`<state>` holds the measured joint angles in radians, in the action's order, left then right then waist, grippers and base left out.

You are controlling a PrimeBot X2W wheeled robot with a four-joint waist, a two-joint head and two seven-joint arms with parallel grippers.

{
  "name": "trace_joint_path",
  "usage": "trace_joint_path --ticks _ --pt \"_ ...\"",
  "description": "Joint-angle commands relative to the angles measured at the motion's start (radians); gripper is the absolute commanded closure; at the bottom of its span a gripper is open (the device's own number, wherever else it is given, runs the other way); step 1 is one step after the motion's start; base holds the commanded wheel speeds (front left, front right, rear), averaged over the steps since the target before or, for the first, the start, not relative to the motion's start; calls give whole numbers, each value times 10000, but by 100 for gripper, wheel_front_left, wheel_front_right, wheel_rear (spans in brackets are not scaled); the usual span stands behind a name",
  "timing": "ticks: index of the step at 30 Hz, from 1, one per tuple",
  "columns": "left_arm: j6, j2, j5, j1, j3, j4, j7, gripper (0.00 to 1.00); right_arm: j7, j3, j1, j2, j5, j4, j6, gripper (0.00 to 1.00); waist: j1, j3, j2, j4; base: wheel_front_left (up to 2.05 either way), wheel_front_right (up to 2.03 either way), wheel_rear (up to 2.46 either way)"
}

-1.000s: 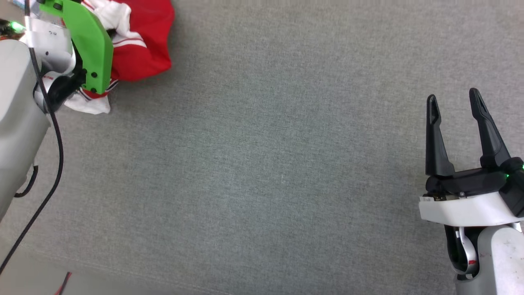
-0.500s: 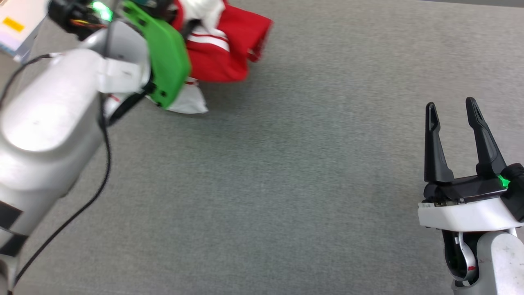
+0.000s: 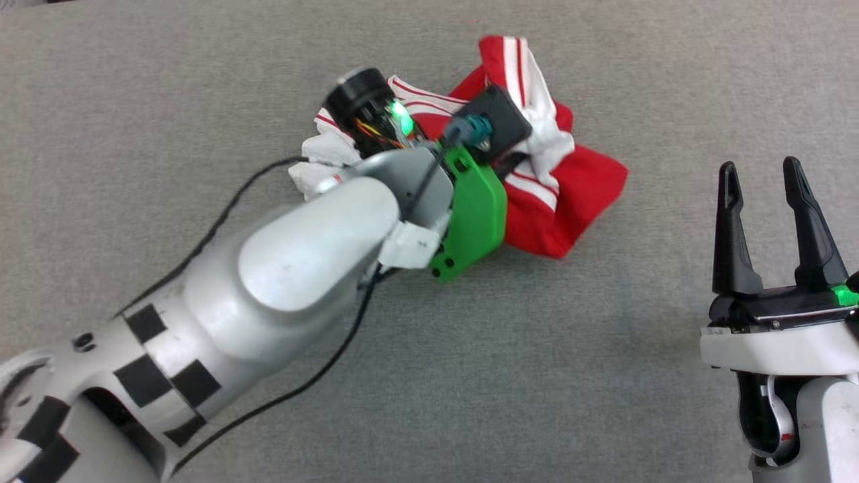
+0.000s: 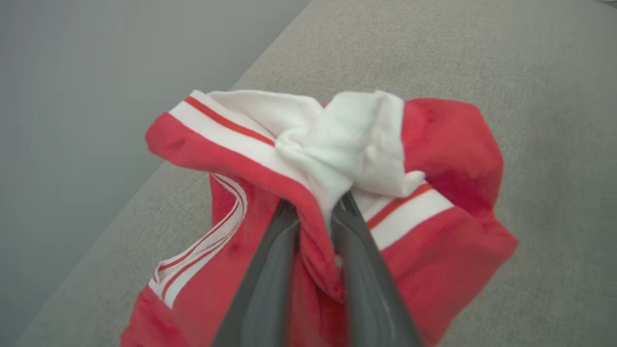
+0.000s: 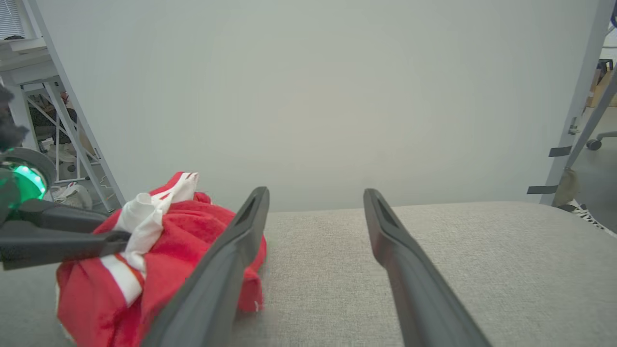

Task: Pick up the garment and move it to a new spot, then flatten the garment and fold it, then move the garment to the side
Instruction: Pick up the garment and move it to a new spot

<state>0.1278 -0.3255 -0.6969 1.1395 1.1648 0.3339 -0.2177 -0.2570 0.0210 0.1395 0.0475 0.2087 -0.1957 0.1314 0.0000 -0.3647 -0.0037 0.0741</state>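
Note:
The garment (image 3: 577, 194) is a crumpled bunch of red cloth with white sleeves and red-and-white striped trim, at the upper middle of the grey fabric surface (image 3: 470, 376). My left arm (image 3: 315, 255) reaches over it from the lower left. My left gripper (image 4: 315, 214) is shut on a fold of the garment (image 4: 448, 144) where white and red cloth meet. My right gripper (image 3: 765, 181) stands open at the right, apart from the cloth, with nothing between its fingers. In the right wrist view the garment (image 5: 183, 217) hangs left of that gripper (image 5: 315, 193). The lettering is hidden.
The grey surface's edge (image 4: 144, 188) runs diagonally close behind the garment in the left wrist view. A pale wall (image 5: 308, 96) rises beyond the far edge. Metal frame legs (image 5: 72, 111) stand at the left. A black cable (image 3: 221, 215) trails along my left arm.
My left arm has carried the bunched garment from the far left toward the middle, nearer the right gripper. The head camera has also shifted. The right gripper has stayed open.

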Motion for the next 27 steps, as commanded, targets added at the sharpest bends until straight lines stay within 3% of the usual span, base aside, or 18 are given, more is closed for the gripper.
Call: trace_joint_path --ticks 1,6,14,23,24,25,27 --pt "22 217 151 -268 224 157 104 100 -47 50 83 28 77 -46 -7 0 0 -328 37 664 0 0 0" --pt "26 1063 227 -714 1010 694 237 100 -47 174 166 28 292 -93 -7 0 0 -655 37 1049 0 0 0" --pt "27 2182 622 -1704 1149 1382 228 100 -47 248 320 28 409 -53 -7 0 0 -1024 37 1037 0 0 0" --pt "28 2561 1224 -2185 1153 1665 169 100 -47 246 477 28 320 88 -7 0 0 -841 37 776 0 0 0" --pt "28 2575 1252 -2161 1153 1718 298 55 -47 262 448 28 307 109 -7 0 0 -762 37 737 0 0 0" --pt "28 2594 1283 -2102 1153 1790 572 0 -47 288 400 28 301 135 -7 0 0 -651 37 682 0 0 0" --pt "28 2634 1210 -2027 1153 1913 1089 0 -47 328 284 28 293 183 -7 0 0 -415 37 570 0 0 0"
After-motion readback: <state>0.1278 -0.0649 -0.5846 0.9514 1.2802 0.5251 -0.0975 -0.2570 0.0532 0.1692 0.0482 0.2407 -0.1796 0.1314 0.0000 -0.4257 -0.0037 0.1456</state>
